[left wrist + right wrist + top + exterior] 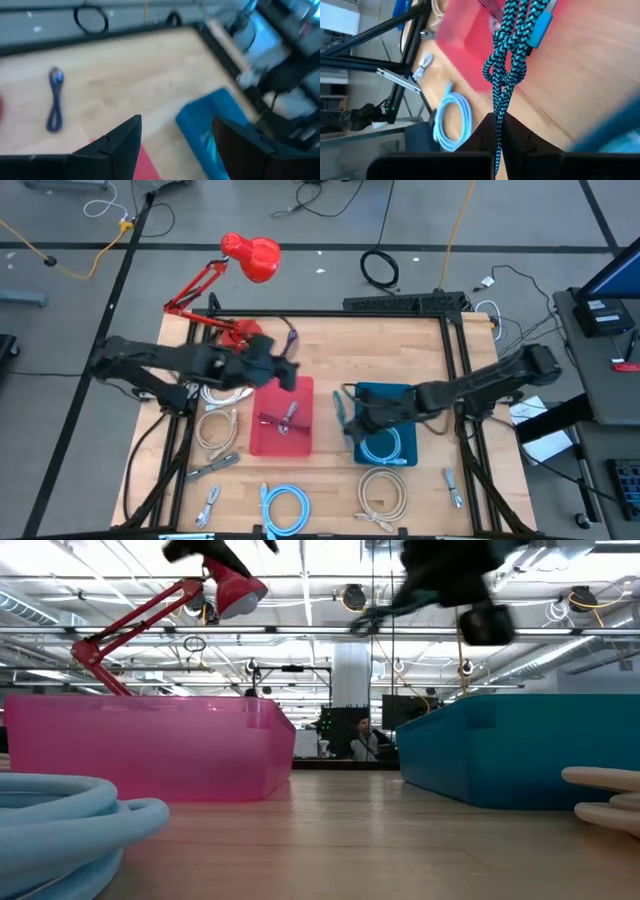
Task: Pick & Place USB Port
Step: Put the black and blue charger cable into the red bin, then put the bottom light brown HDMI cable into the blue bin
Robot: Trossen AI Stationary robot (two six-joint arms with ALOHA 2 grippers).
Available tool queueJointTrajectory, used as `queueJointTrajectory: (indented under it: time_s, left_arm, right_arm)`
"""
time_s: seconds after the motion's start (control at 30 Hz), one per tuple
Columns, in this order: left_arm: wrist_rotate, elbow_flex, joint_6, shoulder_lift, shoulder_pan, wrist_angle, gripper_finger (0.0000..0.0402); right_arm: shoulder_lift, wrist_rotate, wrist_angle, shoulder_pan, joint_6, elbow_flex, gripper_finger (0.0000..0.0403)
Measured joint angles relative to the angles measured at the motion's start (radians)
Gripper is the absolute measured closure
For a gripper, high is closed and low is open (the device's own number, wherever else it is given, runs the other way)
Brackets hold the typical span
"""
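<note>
A large workshop hall with ceiling ducts and strip lights lies beyond the wooden counter [320, 340], and a person sits far off at a screen in the low view; no brand, label or lettering can be read anywhere. On the counter a pink bin [282, 418] stands left of a blue bin [385, 435], well apart, with a red desk lamp [248, 256] at the far left corner. The left gripper [290, 372] hangs over the far edge of the pink bin, its jaws spread wide with nothing between them. The right gripper [497, 132] hangs just left of the blue bin, its jaws closed on a teal-and-black braided USB cable [507, 60], which dangles in a knotted bundle with its blue plug end. A dark cable [285, 418] lies inside the pink bin, and a light blue coil [382, 446] sits inside the blue bin. Along the near edge lie a light blue coiled cable [285, 505], a beige coil [383, 495] and small grey cables [210, 502]. A dark blue cable [55, 100] lies on the bare wood far of the pink bin.
</note>
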Motion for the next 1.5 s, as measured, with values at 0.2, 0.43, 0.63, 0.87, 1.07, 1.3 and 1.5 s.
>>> queueJointTrajectory:
  time_s: [0.2, 0.43, 0.63, 0.87, 1.07, 1.3, 1.5]
  left_arm:
    - [-0.023, 0.0, 0.031, -0.139, -0.009, -0.115, 0.0156]
    - [-0.047, 0.0, 0.05, -0.189, -0.054, -0.231, 0.0156]
    - [-0.054, 0.0, 0.042, -0.188, -0.11, -0.288, 0.0156]
    - [-0.099, 0.0, 0.042, -0.197, -0.153, -0.312, 0.0156]
    - [-0.118, 0.0, 0.041, -0.195, -0.163, -0.327, 0.0156]
    - [-0.126, 0.0, 0.039, -0.195, -0.163, -0.329, 0.0156]
    - [-0.126, 0.0, 0.036, -0.195, -0.163, -0.329, 0.0156]
  right_arm:
    - [0.213, -0.017, -0.052, -0.054, -0.124, 0.296, 0.0403]
    - [0.439, 0.002, -0.229, -0.111, -0.204, 0.583, 0.0403]
    - [0.533, 0.004, -0.263, -0.136, -0.138, 0.6, 0.0403]
    - [0.54, 0.058, -0.298, -0.14, -0.085, 0.592, 0.0402]
    - [0.54, 0.028, -0.269, -0.152, -0.109, 0.591, 0.0356]
    - [0.54, 0.014, -0.263, -0.149, -0.105, 0.591, 0.0288]
    - [0.491, -0.027, -0.137, -0.151, -0.114, 0.589, 0.0251]
